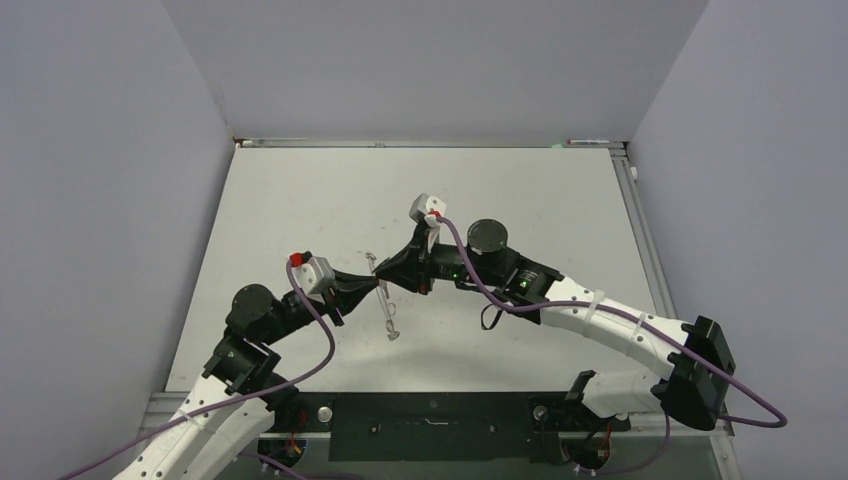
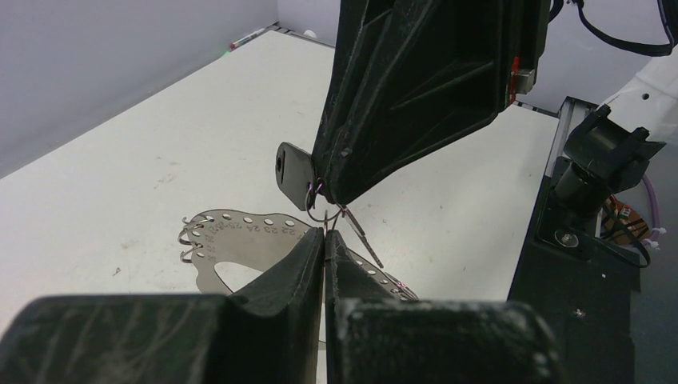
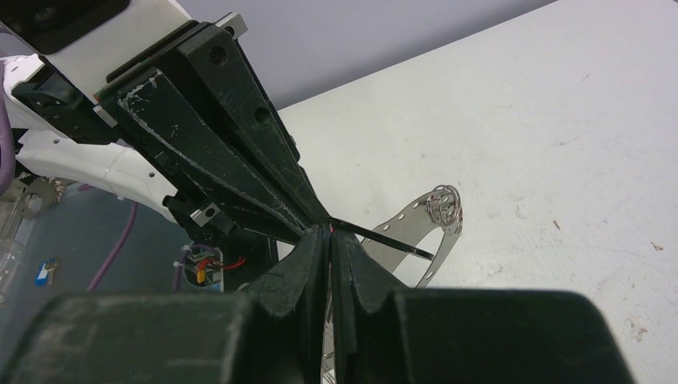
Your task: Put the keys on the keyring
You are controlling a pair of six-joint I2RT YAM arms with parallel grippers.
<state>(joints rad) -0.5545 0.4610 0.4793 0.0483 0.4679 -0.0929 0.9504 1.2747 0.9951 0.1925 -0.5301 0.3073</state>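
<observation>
Mid-table (image 1: 300,200), my two arms meet tip to tip. The left gripper (image 2: 324,240), jaws pressed together, pinches the keyring (image 2: 240,240), which is slung below the fingertips. The right gripper (image 3: 329,240), likewise clamped, holds the black-headed key (image 2: 292,172) just above the left tips.

Pretty cramped right at the tips: the left gripper (image 2: 324,240) and right gripper (image 3: 329,238) sit nose to nose, so straight ahead of either claw is blocked by the other. The keyring (image 2: 232,232) hangs just under them, with the key (image 2: 290,170) poking out beside the right claw's fingers. Off to either side and out past them the table (image 1: 300,190) is wide open, walls (image 1: 100,200) well away.
</observation>
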